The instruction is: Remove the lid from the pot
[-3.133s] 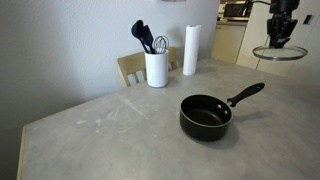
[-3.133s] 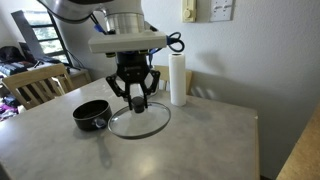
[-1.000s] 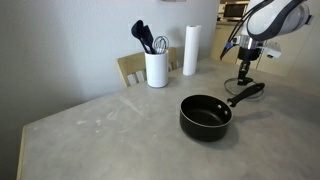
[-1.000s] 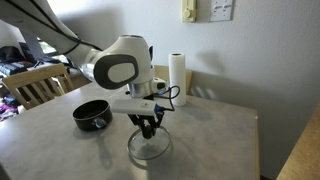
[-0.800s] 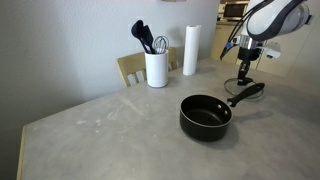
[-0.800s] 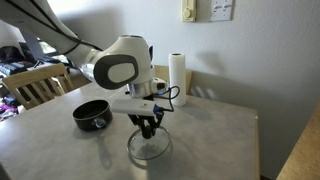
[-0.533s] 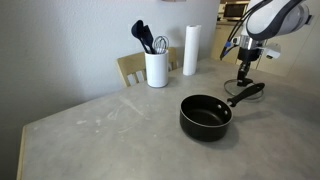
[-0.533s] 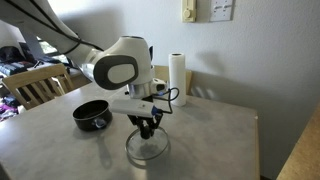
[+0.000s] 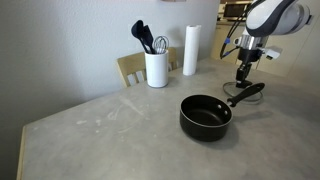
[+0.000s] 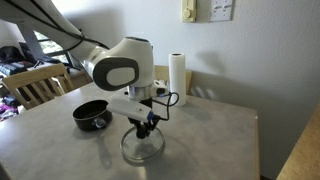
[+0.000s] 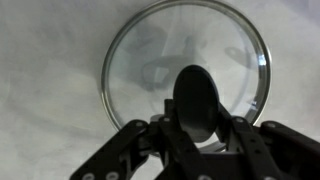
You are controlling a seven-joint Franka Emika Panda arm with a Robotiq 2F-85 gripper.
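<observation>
The black pot stands open on the grey table, its long handle pointing to the arm; it also shows in an exterior view. The clear glass lid with a metal rim sits on or just above the table beside the pot, well apart from it. In the wrist view the lid lies flat under me with its black knob between my fingers. My gripper is shut on the knob, and it shows above the handle's end in an exterior view.
A white utensil holder and a paper towel roll stand at the table's back by the wall; the roll also shows in an exterior view. A wooden chair stands beyond the table's edge.
The gripper and lid have come down and shifted sideways, toward the pot's side, now low over the table. The pot has not moved.
</observation>
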